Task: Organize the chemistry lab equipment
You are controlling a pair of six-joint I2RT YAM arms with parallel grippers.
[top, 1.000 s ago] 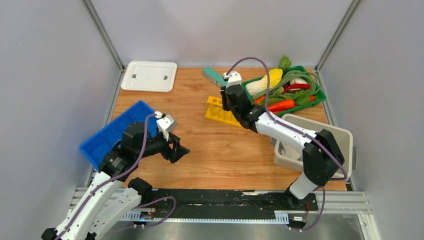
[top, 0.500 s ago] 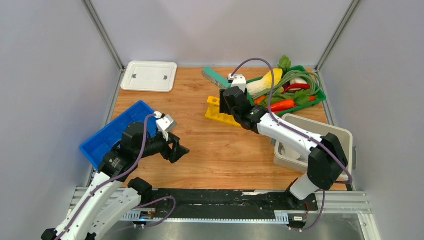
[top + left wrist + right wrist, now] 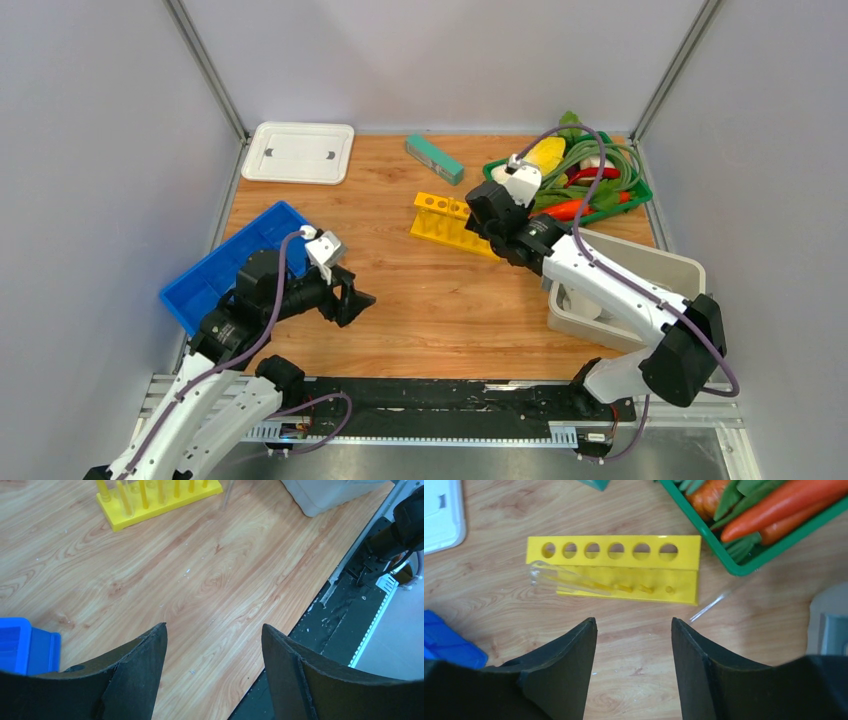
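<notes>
A: State of the left pincer [image 3: 212,630]?
B: Spread wide, nothing between the fingers. It hangs over the bare wooden surface [image 3: 440,310], lower left of the overhead frame, just beside the blue bin [image 3: 215,265].

A: And the right pincer [image 3: 634,622]?
B: Also spread and empty. In its wrist view it hangs above the wood, just below the yellow holed rack [image 3: 614,570].

A: Where's the rack overall?
B: Centre of the overhead frame, a bit above the middle, between the teal block [image 3: 434,158] and the right arm's wrist. Six holes show along its top edge in the wrist view.

A: Any glass?
B: One clear glass tube [image 3: 569,582] stands upright on the rack, set over one of its pegs. A thin clear tube [image 3: 709,607] lies on the wood just right of the rack's lower right corner, between the rack and the green basket [image 3: 724,560].

A: Other stuff?
B: The basket of toy vegetables is upper right in the overhead view, a white tray [image 3: 298,152] upper left, a grey bin [image 3: 650,262] at the right edge.
</notes>
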